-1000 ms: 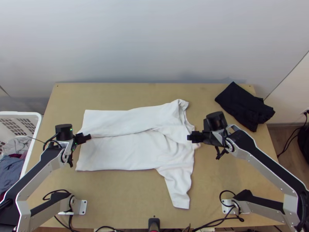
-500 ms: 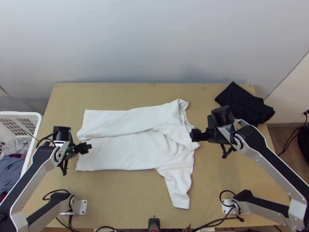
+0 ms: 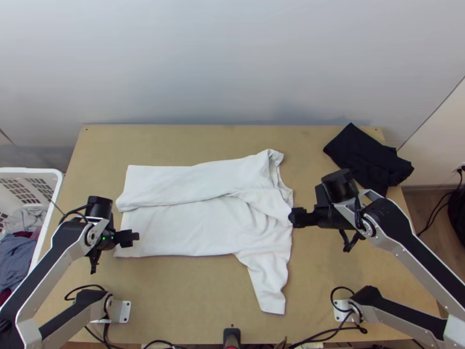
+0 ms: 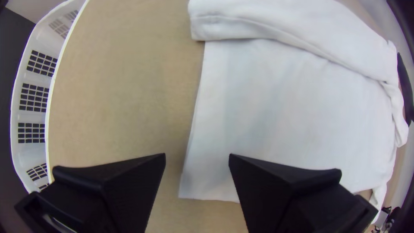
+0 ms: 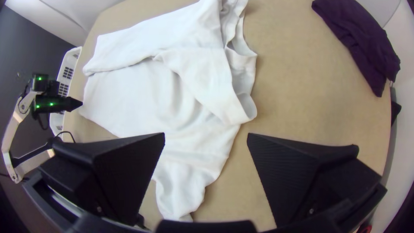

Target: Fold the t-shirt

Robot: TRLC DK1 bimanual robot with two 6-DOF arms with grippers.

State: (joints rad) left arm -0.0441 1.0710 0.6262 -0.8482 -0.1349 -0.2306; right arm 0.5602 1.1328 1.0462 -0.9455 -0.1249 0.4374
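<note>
In the top view, my left gripper [image 3: 132,237] is over the white t-shirt's [image 3: 192,232] lower left corner, and my right gripper [image 3: 295,217] is at its right edge. The shirt lies flat, its far side folded inward lengthwise with that sleeve over the body; the near sleeve [image 3: 268,291] sticks out toward the near edge. In the left wrist view, my left gripper [image 4: 197,159] stands open above the shirt's [image 4: 280,103] hem corner. In the right wrist view, my right gripper [image 5: 206,140] is open with nothing between its fingers, above the shirt [image 5: 129,99].
A folded black cloth [image 3: 366,157] lies at the table's far right corner. A white basket [image 3: 58,180] with clothes stands left of the table [image 3: 203,296]. Bare wood shows along the near side, between the arms' bases.
Both grippers have moved toward the near edge, the left one from the fold's edge to the near hem corner. The right gripper has also shifted slightly right. The shirt lies as before.
</note>
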